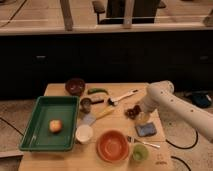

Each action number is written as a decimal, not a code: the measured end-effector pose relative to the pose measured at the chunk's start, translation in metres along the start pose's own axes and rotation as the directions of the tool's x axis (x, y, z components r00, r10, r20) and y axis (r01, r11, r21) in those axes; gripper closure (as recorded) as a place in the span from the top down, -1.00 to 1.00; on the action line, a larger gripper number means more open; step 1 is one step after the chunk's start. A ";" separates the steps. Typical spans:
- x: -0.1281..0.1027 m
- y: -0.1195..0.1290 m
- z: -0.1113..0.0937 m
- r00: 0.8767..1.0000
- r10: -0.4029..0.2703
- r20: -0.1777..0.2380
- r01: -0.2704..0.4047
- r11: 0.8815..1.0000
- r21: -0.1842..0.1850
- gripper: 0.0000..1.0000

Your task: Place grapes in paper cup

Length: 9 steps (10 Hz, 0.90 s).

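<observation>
The grapes point(132, 111) are a small dark reddish cluster lying on the wooden table point(60, 157), right of centre. The paper cup point(84, 133) is short and white. It stands upright near the green tray's front right corner, well to the left of the grapes. My white arm reaches in from the right and bends down to the table. My gripper point(142, 117) is low, right beside the grapes on their right side, just above the blue sponge point(146, 130). I cannot tell whether it touches the grapes.
A green tray point(35, 142) on the left holds a round fruit point(55, 125). Also on the table are an orange bowl point(113, 145), green cup point(139, 153), fork point(145, 143), grey metal cup point(86, 104), dark bowl point(75, 86), green pepper point(97, 91), white-handled utensil point(122, 96) and yellow-handled utensil point(102, 114).
</observation>
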 end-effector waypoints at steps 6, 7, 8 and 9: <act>0.002 -0.001 0.000 1.000 0.005 0.004 -0.005 1.000 -0.004 0.60; 0.002 -0.001 0.000 1.000 0.008 0.006 -0.008 1.000 -0.003 0.60; 0.002 -0.001 0.000 1.000 0.013 0.007 -0.013 1.000 -0.003 0.60; 0.003 -0.001 0.000 1.000 0.017 0.009 -0.017 1.000 -0.003 0.60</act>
